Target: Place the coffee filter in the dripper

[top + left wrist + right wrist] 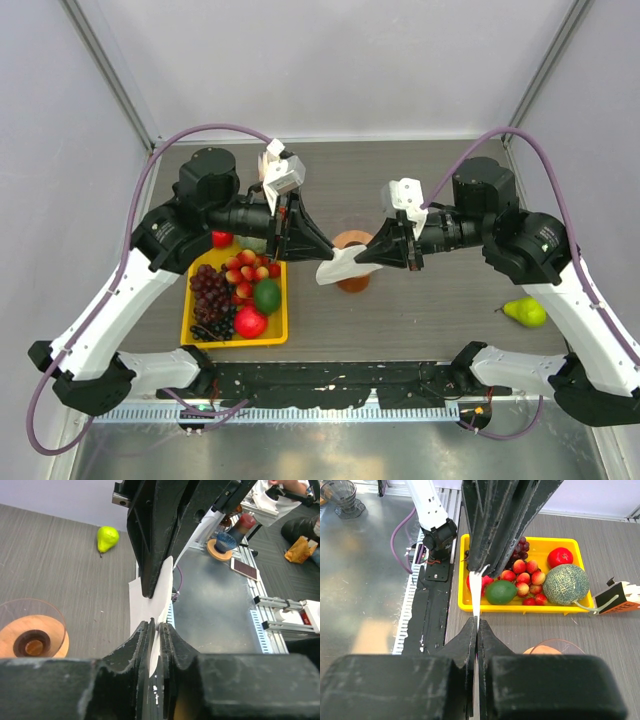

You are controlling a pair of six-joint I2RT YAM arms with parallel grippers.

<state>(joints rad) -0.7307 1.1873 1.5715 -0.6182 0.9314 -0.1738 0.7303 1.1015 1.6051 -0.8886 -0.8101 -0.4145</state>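
The coffee filter (338, 267) is a flat white paper hanging in the air over the table's middle, pinched from both sides. My left gripper (328, 250) is shut on its left edge; in the left wrist view the paper (150, 597) runs between the fingertips of that gripper (156, 626). My right gripper (360, 257) is shut on the filter's other edge (476, 587), the sheet edge-on between its tips (477, 621). The dripper (352, 284), with tan-orange collar and clear bowl, stands on the table just below and behind the filter, partly hidden (32, 635) (552, 647).
A yellow tray (284, 320) holding grapes, strawberries, a lime, an apple and a melon (565, 583) sits left of the dripper. A green pear (526, 311) lies at the right. The metal rail runs along the near edge (330, 410).
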